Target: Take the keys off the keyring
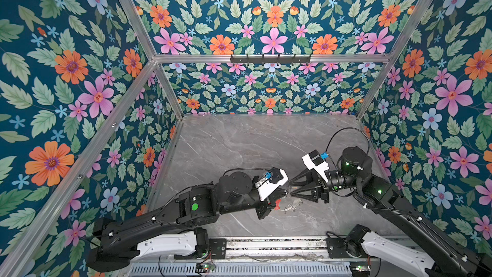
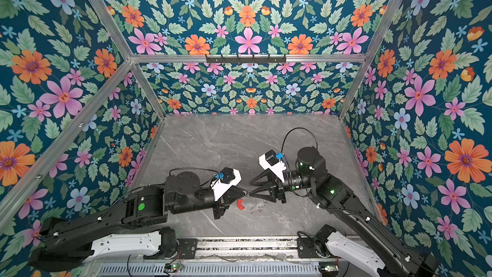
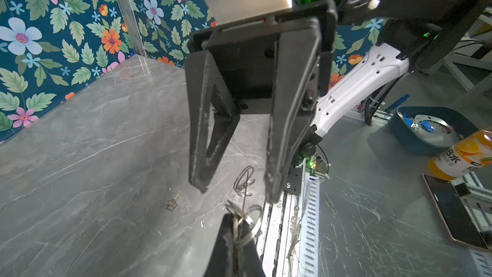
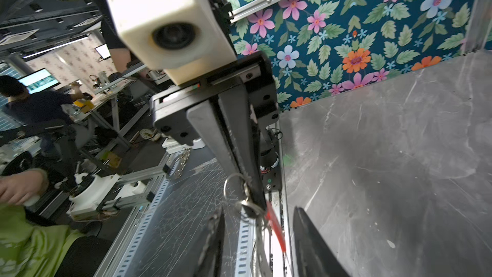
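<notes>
My left gripper (image 3: pixel 234 218) is shut on small silvery split rings (image 3: pixel 246 223), well above the marble table near its front edge. Below it hangs the keyring (image 1: pixel 292 205), whose red sleeve (image 1: pixel 278 205) shows in both top views and in the right wrist view (image 4: pixel 275 227). My right gripper (image 4: pixel 258 209) is open and faces the left gripper (image 2: pixel 246 192) tip to tip, with the rings and the red sleeve between its fingers, not touching them. One tiny key (image 3: pixel 173 201) lies loose on the table beyond the grippers.
A metal rail (image 1: pixel 266 246) runs along the table's front edge, below the grippers. Beyond the table's front edge stand a blue bowl (image 3: pixel 426 131), an orange bottle (image 3: pixel 463 153) and a phone (image 3: pixel 452 209). A black hook bar (image 1: pixel 270 59) is on the back wall.
</notes>
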Available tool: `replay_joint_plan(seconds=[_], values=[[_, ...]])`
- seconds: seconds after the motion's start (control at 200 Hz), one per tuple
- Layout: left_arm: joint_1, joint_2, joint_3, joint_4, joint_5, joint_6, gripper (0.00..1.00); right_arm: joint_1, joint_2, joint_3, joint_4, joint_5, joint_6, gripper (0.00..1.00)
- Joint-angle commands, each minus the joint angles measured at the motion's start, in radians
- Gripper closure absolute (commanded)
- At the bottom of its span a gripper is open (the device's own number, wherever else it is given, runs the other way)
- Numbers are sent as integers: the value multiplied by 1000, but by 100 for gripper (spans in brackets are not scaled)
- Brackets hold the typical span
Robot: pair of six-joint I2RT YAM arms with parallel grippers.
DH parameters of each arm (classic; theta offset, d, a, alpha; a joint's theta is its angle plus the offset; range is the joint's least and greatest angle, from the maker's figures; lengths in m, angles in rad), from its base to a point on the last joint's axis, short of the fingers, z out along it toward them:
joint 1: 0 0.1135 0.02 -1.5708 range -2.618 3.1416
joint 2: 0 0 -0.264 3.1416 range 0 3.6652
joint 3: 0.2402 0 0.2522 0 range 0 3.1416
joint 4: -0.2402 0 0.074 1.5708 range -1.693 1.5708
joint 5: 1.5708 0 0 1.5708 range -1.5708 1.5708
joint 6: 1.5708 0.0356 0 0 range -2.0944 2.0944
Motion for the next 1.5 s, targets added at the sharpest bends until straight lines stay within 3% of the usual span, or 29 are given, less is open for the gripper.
replay_joint_plan(seconds=[0.0,0.195,0.715,0.86,1.025,1.28,1.5], values=[[0,-5,13,31,17,27,100,1,4,-10,23,-102,10,53],[0,12,26,20,3,35,100,1,25,-15,57,-136,37,58],[0,37,50,-10,-79,32,100,0,39,-40,113,-98,80,97],[0,41,52,-19,-103,25,100,0,31,-59,157,-74,110,100],[0,35,49,-22,-158,13,74,1,11,-88,223,-40,156,100],[1,46,51,-44,-274,3,50,1,-20,-159,374,21,283,100],[4,155,184,-158,-317,29,44,13,-25,-201,399,93,328,100]])
